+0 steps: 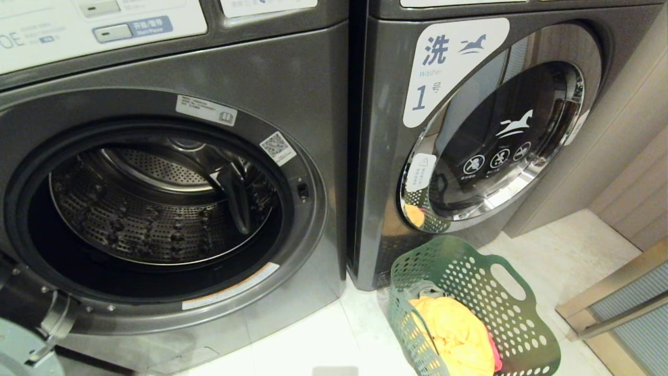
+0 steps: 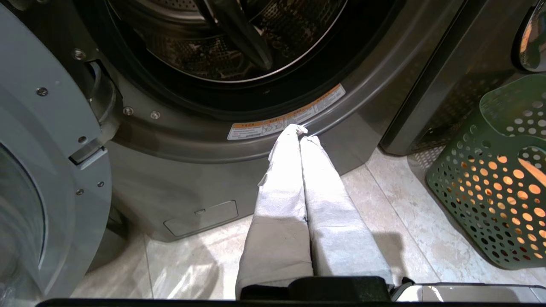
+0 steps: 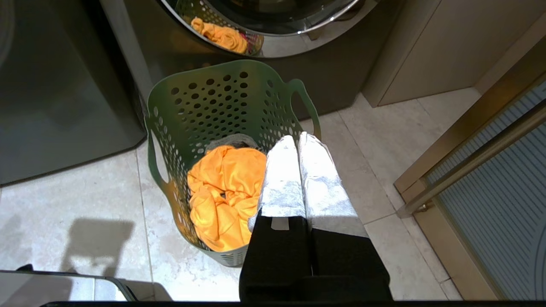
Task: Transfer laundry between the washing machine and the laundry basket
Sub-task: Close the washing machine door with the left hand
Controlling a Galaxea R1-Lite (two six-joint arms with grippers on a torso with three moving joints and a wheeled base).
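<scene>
Closest in, the left gripper (image 2: pixel 300 133) hangs low in front of the open washing machine (image 1: pixel 292 73), its cloth-covered fingers pressed together on nothing. The right gripper (image 3: pixel 295 138) is likewise pinched closed and empty, poised over the near rim of the green laundry basket (image 1: pixel 469 279).

In the head view the basket stands on the floor tiles at about 5 o'clock. It holds the laundry: an orange-yellow garment (image 1: pixel 454 334) crumpled on top, a sliver of red cloth (image 1: pixel 496 360) at its 4 o'clock edge, and a grey piece (image 1: pixel 425 290) tucked behind at 11 o'clock.

These look light, limp and likely to drape and snag. A pinch on a raised fold at the top of the orange-yellow heap seems best, lifted high enough that trailing cloth clears the rim.

Farther back, at 9 o'clock, the steel drum (image 1: pixel 156 209) looks empty. At 2 o'clock, the washer labelled "1" (image 1: pixel 376 156) is closed.
</scene>
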